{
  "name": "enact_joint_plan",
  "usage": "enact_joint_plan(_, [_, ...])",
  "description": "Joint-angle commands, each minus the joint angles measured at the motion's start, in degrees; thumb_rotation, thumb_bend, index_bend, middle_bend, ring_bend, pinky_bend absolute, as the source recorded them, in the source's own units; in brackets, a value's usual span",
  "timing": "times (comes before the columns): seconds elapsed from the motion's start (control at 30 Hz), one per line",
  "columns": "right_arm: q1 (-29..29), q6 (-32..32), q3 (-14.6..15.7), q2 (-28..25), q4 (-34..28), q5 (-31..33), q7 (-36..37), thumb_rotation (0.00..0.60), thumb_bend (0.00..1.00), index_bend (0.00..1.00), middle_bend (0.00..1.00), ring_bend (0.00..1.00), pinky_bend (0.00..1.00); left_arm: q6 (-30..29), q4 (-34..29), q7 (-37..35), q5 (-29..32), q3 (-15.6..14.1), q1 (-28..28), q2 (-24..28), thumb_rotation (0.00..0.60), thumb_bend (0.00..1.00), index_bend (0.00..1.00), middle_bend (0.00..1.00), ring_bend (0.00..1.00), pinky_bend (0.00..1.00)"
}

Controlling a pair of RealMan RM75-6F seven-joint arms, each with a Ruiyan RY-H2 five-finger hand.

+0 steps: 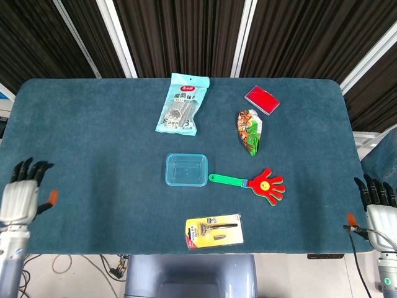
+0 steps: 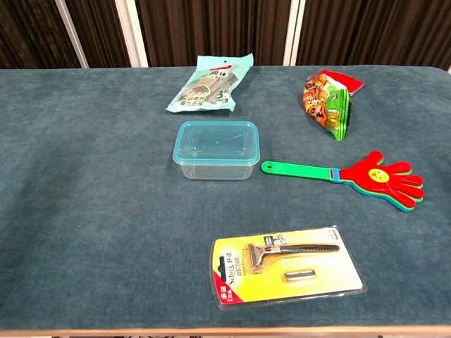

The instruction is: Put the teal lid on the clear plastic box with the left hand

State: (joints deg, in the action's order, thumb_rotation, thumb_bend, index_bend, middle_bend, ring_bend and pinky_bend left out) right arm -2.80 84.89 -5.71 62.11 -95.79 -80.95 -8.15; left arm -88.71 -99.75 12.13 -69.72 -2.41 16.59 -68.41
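The clear plastic box (image 1: pixel 186 169) (image 2: pixel 217 149) stands near the middle of the table, and the teal lid (image 2: pixel 216 141) lies flat on top of it. My left hand (image 1: pixel 18 197) is far off at the table's near left edge, fingers spread and holding nothing. At the near right corner, my right hand (image 1: pixel 376 206) is also empty, with its fingers straight. Neither hand shows in the chest view.
A pale blue packet (image 1: pixel 182 103) (image 2: pixel 211 84) lies behind the box. A snack bag (image 1: pixel 250 131) (image 2: pixel 328 102) and a red pad (image 1: pixel 262 99) are at the back right. A hand-shaped clapper (image 1: pixel 260 183) (image 2: pixel 366 176) lies right of the box, and a razor pack (image 1: pixel 214 231) (image 2: pixel 285 264) in front.
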Motion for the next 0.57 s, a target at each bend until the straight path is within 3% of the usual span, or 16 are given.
enact_joint_plan(0.03, [0.0, 0.3, -0.1, 0.2, -0.1, -0.1, 0.4, 0.600, 0.37, 0.08, 0.03, 0.02, 0.00, -1.8, 3.4, -5.0, -2.8, -1.9, -3.2, -0.2, 0.600, 0.36, 0.19, 0.14, 0.00, 0.03])
enact_joint_plan(0.57, [-0.1, 1.2, 0.2, 0.3, 0.1, -1.6, -0.4, 0.600, 0.37, 0.08, 0.03, 0.02, 0.00, -2.2, 5.0, -9.6, -5.4, 1.5, -6.7, 1.1, 0.600, 0.36, 0.18, 0.13, 0.00, 0.02])
